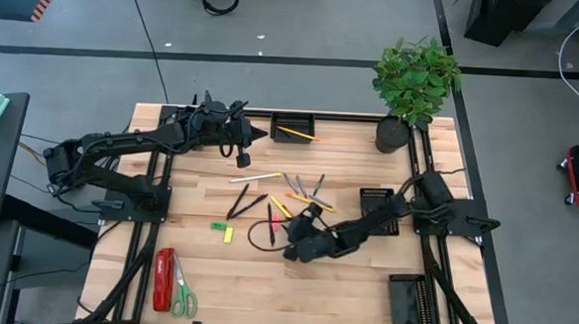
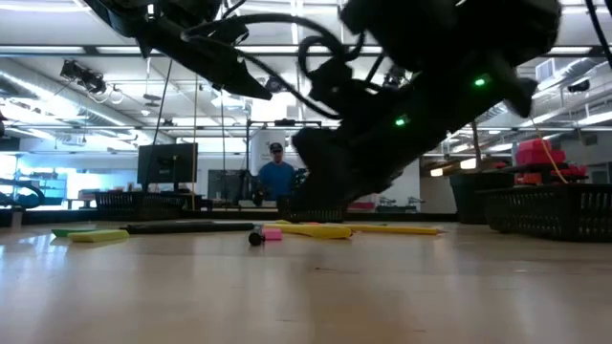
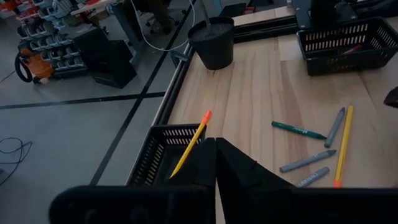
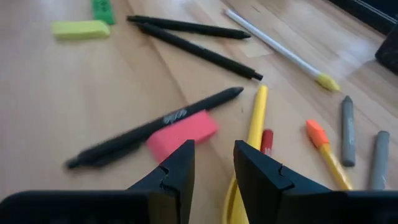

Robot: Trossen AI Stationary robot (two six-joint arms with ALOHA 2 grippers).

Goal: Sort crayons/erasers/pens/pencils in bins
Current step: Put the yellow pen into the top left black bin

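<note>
My right gripper [image 1: 291,232] [image 4: 214,165] is open, low over the pile of sticks at mid-table. Its fingers stand either side of the near end of a yellow pencil [image 4: 256,118], beside a pink eraser [image 4: 183,134] and a black pen [image 4: 155,127]. I cannot tell whether they touch anything. Two more black pens [image 4: 193,37], a white pen [image 4: 273,43], grey crayons [image 4: 347,130] and yellow [image 1: 228,234] and green [image 1: 217,226] erasers lie around. My left gripper [image 1: 261,134] [image 3: 216,146] is shut and empty, beside the far black bin [image 1: 293,126], which holds a yellow pencil [image 3: 189,146].
A second bin [image 1: 375,201] sits by the right arm and a third [image 1: 408,300] at the near right. A potted plant [image 1: 395,133] stands at the far right corner. A red stapler [image 1: 163,279] and green-handled scissors [image 1: 181,293] lie near left. A person [image 2: 277,172] stands beyond the table.
</note>
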